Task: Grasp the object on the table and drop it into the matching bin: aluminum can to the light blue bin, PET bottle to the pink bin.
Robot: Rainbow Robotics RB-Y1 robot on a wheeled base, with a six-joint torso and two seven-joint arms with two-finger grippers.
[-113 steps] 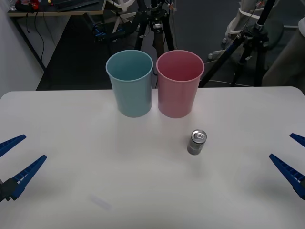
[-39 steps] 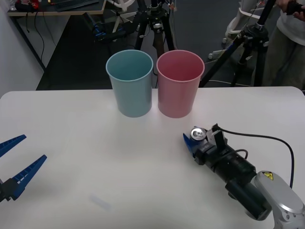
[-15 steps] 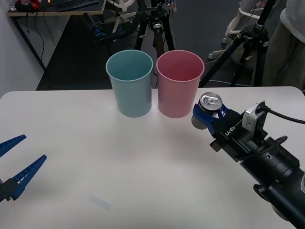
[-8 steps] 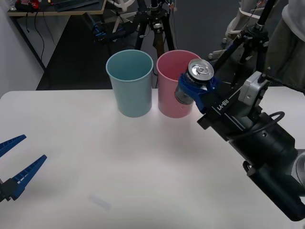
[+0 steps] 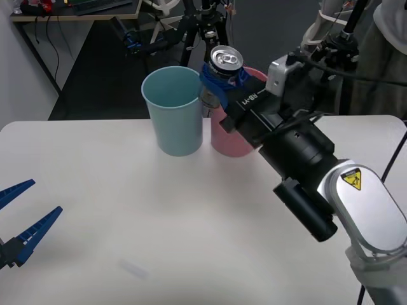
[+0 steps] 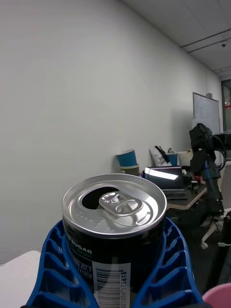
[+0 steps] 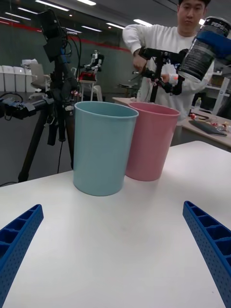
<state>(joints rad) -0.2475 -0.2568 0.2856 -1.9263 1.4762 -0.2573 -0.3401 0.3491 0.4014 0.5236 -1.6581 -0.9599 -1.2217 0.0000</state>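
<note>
From my seat, the left pincer [image 5: 19, 219] sits low at the left edge of the white worktop [image 5: 114, 210], its blue fingers [image 7: 207, 240] spread wide and gripping nothing, with a broad bare stretch of worktop between it and the bins. The light blue bin [image 5: 173, 111] stands upright near the far edge, and the pink bin [image 5: 238, 136] stands just beside it on its right; I cannot tell whether their walls touch. Beyond that edge I see dark floor and tripod legs [image 5: 210, 38]. The right pincer [image 5: 224, 79] is raised above the bins' rims, over the gap between the two bins, clamped on the aluminum can [image 5: 222, 70], which is upright with its silver top and pull tab [image 6: 120, 204] showing. The right arm [image 5: 318, 184] reaches in across the worktop's right side.
</note>
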